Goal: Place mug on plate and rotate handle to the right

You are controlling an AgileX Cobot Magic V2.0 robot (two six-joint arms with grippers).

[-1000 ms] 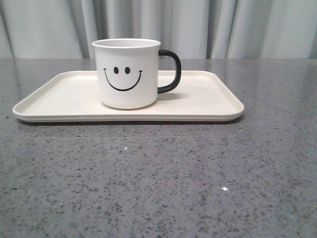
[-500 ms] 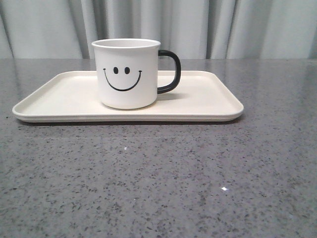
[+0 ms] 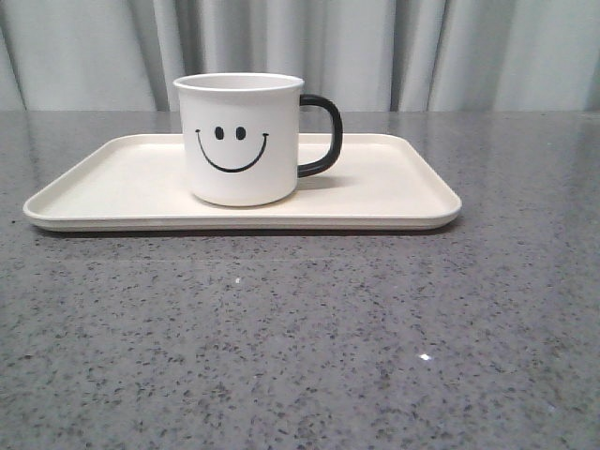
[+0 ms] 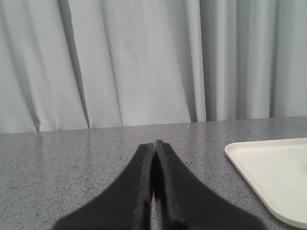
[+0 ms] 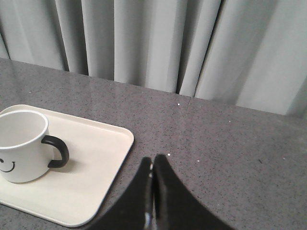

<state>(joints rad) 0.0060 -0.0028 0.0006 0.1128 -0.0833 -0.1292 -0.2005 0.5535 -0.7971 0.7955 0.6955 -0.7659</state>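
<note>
The white mug [image 3: 240,141] with the black smiley face stands upright on the cream plate [image 3: 394,192], a little left of its middle. Its black handle [image 3: 323,136] points to the right. Neither gripper shows in the front view. In the right wrist view my right gripper [image 5: 152,160] is shut and empty over bare table, to the right of the plate [image 5: 96,163] and the mug [image 5: 21,143]. In the left wrist view my left gripper [image 4: 154,143] is shut and empty, with a corner of the plate [image 4: 268,172] off to one side.
The grey speckled table [image 3: 300,337] stretches in front of the plate. Pale grey curtains [image 3: 375,52] hang behind the table's far edge.
</note>
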